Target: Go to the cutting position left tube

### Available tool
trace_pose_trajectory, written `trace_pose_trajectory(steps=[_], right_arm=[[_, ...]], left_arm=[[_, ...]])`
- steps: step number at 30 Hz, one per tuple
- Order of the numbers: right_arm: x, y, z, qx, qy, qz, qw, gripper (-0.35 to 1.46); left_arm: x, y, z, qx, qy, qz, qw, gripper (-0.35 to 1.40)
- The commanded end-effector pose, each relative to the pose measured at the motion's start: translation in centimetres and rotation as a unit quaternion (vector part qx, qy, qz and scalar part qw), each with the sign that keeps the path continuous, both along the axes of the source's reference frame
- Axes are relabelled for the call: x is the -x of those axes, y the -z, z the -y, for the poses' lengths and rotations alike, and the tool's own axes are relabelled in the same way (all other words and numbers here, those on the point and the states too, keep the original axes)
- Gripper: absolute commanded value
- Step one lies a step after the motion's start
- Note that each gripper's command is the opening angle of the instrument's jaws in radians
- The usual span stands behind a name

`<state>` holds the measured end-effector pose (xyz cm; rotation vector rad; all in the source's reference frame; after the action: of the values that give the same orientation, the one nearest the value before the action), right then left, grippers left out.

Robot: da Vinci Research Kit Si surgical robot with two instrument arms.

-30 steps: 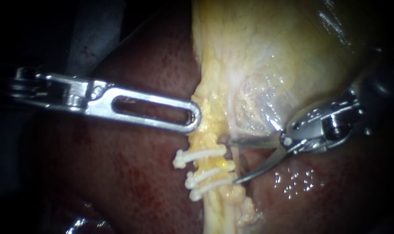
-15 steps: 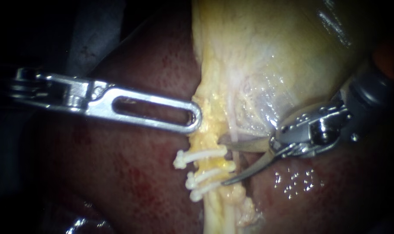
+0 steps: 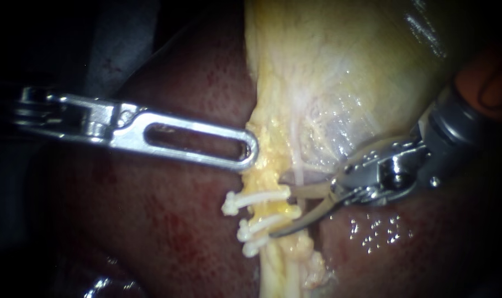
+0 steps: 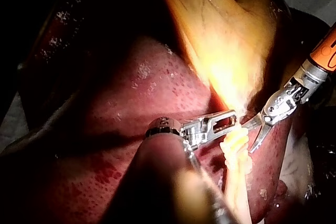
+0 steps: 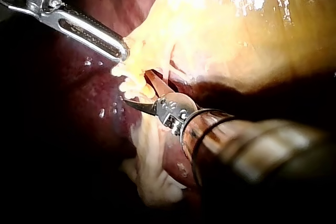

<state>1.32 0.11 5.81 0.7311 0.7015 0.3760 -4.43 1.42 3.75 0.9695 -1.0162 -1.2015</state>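
The right instrument [image 3: 280, 211] is nearly in position. Its claw is released, blades straddling the clipped tube [image 3: 273, 259] among the clips [image 3: 255, 197]. Final alignment remains. The left instrument [image 3: 249, 152] has its claw grasping yellow tissue [image 3: 268, 160] just beyond.

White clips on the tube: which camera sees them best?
The endoscope view: all three white clips lie plain and separate across the yellow tube. The left wrist view loses them in glare; the right wrist view shows only pale lumps.
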Motion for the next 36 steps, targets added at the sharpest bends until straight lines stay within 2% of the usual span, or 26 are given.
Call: trace_pose_trajectory(steps=[1,7,14,20,26,36], right_arm=[[-0.01,0.0,0.0,0.0,-0.003,-0.001,1.0,0.55],[-0.07,-0.02,0.0,-0.012,-0.018,-0.005,0.9998,0.51],[-0.16,-0.05,0.02,-0.017,-0.026,-0.004,0.9995,0.46],[-0.21,-0.1,0.03,-0.021,-0.036,-0.019,0.9989,0.43],[-0.24,-0.18,0.07,-0.027,-0.043,-0.015,0.9986,0.4],[-0.24,-0.23,0.03,-0.024,-0.055,-0.01,0.9982,0.38]], left_arm=[[0.0,0.0,0.0,0.0,0.0,0.0,1.0,-0.35],[0.01,0.0,0.0,0.0,0.0,0.0,1.0,-0.35],[0.02,0.0,0.0,0.0,0.0,0.0,1.0,-0.35],[0.02,0.0,0.0,0.0,0.001,0.0,1.0,-0.35],[0.02,0.0,0.0,0.0,0.001,0.0,1.0,-0.35],[0.03,0.0,0.0,0.0,0.001,0.0,1.0,-0.35]])
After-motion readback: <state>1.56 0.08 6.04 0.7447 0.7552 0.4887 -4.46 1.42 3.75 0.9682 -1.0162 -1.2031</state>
